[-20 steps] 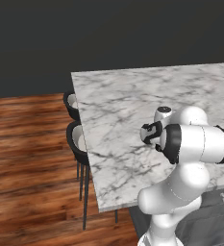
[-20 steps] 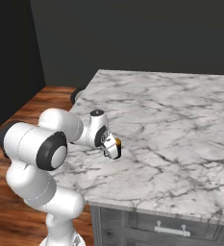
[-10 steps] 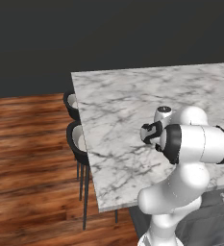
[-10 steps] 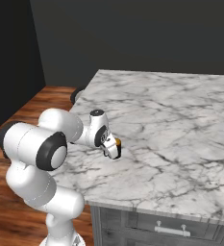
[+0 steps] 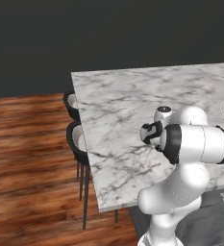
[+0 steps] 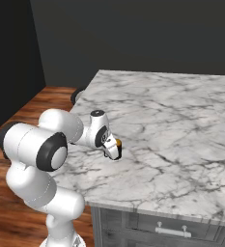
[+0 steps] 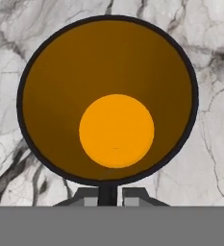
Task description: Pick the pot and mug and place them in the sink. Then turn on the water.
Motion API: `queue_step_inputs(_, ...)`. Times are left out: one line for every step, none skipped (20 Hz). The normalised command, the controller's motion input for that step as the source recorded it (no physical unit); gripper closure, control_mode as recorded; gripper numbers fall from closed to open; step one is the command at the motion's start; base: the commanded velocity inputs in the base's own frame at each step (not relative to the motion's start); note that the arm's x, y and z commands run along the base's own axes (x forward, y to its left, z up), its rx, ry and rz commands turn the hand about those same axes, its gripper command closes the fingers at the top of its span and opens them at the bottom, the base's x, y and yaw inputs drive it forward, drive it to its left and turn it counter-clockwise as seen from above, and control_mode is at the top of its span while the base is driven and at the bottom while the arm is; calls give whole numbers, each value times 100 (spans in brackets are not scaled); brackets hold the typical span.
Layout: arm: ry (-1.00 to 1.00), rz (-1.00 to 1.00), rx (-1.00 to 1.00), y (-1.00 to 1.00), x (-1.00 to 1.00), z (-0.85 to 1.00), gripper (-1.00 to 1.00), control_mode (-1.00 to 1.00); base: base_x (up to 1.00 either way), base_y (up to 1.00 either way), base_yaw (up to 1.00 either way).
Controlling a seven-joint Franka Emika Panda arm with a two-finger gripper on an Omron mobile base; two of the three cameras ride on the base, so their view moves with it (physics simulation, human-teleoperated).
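**End effector closed on the mug's handle**

Where the white arm folds low over the near part of the marble surface (image 6: 181, 140), the end effector (image 6: 115, 153) points straight down onto the mug (image 6: 117, 144). In the right base view the mug is a small dark shape with an orange top, tucked against the hand and standing on the surface not far from its near left corner. From the hand view, the mug (image 7: 108, 96) is seen from directly above: a round black rim, a brown-orange inner wall and a bright orange floor. The two fingertips (image 7: 89, 196) stand close together at the bottom edge, on either side of the mug's black handle, both outside the mug. In the left base view the hand (image 5: 152, 132) is partly hidden behind the arm's thick forearm. Past the surface's left edge, two dark stools (image 5: 77, 139) stand on the wooden floor (image 5: 27, 158). Beyond it all rises a dark wall (image 6: 133, 34).
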Motion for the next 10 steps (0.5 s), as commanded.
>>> queue_step_inputs(1,0,0,0,0,0,100,-100,0,0,0)
queue_step_inputs(1,0,0,0,0,0,100,-100,0,0,0)
queue_step_inputs(1,0,0,0,0,0,100,-100,0,0,0)
queue_step_inputs(1,0,0,0,0,0,100,-100,0,0,0)
queue_step_inputs(0,0,0,0,0,0,100,-100,0,0,0)
queue_step_inputs(0,0,0,0,0,0,100,-100,0,0,0)
queue_step_inputs(1,0,0,0,0,0,100,-100,0,0,0)
queue_step_inputs(1,0,0,0,0,0,100,-100,0,0,0)
queue_step_inputs(1,-3,0,-3,0,0,100,-100,0,0,0)
queue_step_inputs(0,-4,0,-4,0,4,100,-100,0,0,0)
